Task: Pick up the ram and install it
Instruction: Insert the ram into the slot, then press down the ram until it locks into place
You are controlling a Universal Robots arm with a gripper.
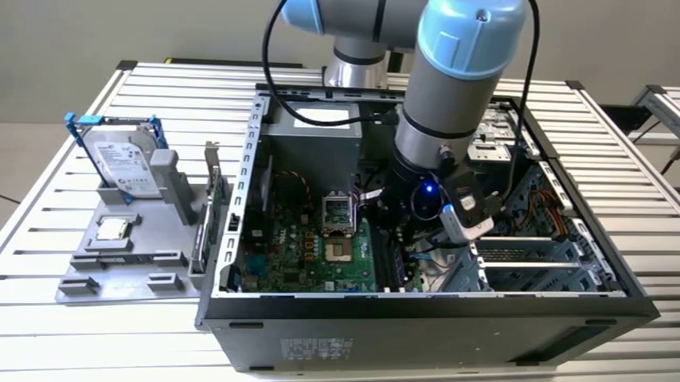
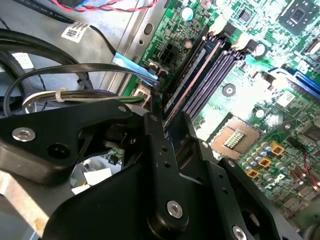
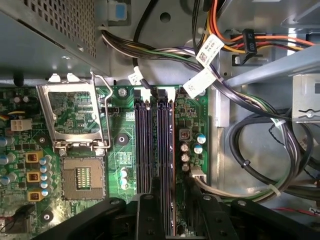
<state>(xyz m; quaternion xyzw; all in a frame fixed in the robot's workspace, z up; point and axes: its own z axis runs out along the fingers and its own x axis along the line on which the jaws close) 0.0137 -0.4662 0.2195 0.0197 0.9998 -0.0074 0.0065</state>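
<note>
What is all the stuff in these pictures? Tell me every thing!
computer case: one, black, lying open on the slatted table.
motherboard: one, green, on the case floor.
memory slots: several, dark, side by side beside the processor socket.
ram: one long thin stick, standing in a slot, between the claw's fingers.
processor socket: one, silver, its lid open.
cables: many, black, purple and orange, along the case wall.
hard drive: one, silver with blue brackets, upright in the grey holder at the exterior view's left.
processor chip: one, small, square, silver, on that holder.
arm: one, grey and blue, reaching into the case.
claw: one, black, at the ram.
</note>
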